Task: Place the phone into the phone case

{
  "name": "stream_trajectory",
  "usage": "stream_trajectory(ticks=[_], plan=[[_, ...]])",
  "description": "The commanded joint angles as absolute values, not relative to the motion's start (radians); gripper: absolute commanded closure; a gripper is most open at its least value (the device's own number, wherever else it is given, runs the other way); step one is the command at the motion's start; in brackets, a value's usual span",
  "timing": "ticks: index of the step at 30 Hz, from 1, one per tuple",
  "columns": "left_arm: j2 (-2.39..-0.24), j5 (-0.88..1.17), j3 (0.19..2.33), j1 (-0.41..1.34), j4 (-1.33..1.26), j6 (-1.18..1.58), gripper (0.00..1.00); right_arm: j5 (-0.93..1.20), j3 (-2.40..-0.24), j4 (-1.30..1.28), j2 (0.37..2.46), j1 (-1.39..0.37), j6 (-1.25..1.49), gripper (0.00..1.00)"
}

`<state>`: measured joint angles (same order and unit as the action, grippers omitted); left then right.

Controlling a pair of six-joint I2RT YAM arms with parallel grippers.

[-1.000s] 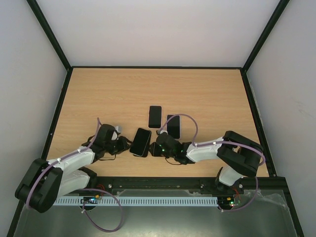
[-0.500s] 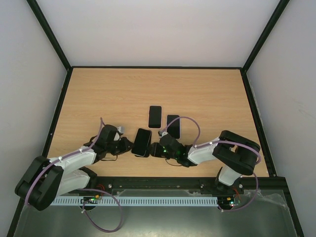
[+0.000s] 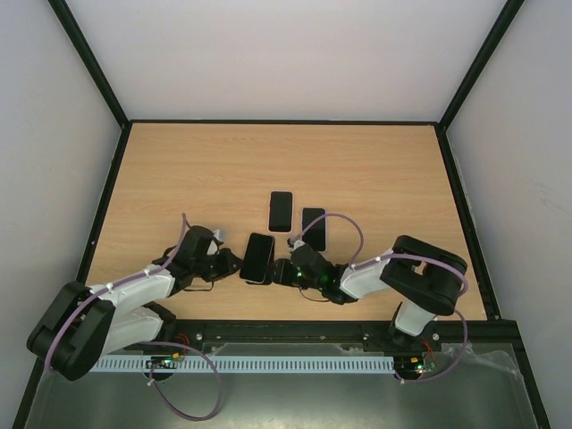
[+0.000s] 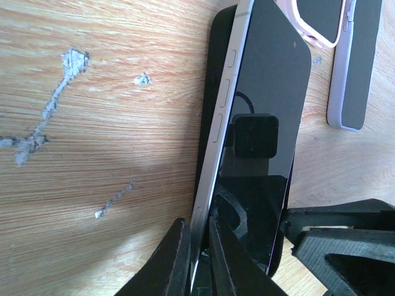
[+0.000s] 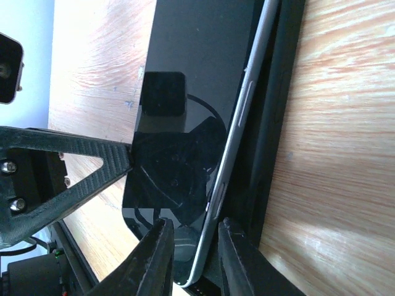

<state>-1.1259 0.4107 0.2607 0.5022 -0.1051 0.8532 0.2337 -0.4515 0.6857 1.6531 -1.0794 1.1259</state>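
From where I stand the job looks about half done. The phone [image 3: 257, 256] lies screen-up on top of the black phone case [image 4: 216, 61], near the front middle of the tabletop [image 3: 357, 170], between the two arms. It is not seated yet. In both wrist views its silver edge stands proud of the case wall, with the dark rim of the case showing just outside it. One long side looks a little higher than the other, though I would not swear to how much.

The left gripper [image 4: 197, 237] is clenched on the phone's left long edge, near the end closest to the arms. The right gripper [image 5: 196, 225] has its two fingers part open, one on each side of the opposite long edge. Whether it touches the case wall there I cannot tell. What is left, as I judge it, is to line the corners up and press the phone down until the rim closes round it.

The phone's long axis runs away from the arm bases toward the far side of the tabletop, with the far end leaning slightly right. Its side buttons are along the left edge. Which end is the top of the phone I cannot make out.

Two other phones, one [image 3: 281, 211] beside another [image 3: 314, 229], lie just beyond, apart from it
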Motion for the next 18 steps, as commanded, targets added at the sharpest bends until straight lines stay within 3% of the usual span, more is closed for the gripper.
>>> stream_trajectory(ticks=[1, 6, 14, 18], plan=[[-1.117, 0.410, 0.273, 0.508, -0.112, 0.863, 0.90, 0.181, -0.435, 0.630, 1.578, -1.074, 1.121, 0.77], [-1.119, 0.410, 0.275, 0.508, -0.120, 0.870, 0.88, 0.108, -0.423, 0.536, 1.493, -1.074, 1.117, 0.69], [-1.126, 0.407, 0.271, 0.511, -0.134, 0.883, 0.85, 0.138, -0.426, 0.578, 1.552, -1.071, 1.130, 0.51], [-1.124, 0.403, 0.266, 0.515, -0.136, 0.894, 0.85, 0.172, -0.418, 0.648, 1.590, -1.069, 1.137, 0.51]])
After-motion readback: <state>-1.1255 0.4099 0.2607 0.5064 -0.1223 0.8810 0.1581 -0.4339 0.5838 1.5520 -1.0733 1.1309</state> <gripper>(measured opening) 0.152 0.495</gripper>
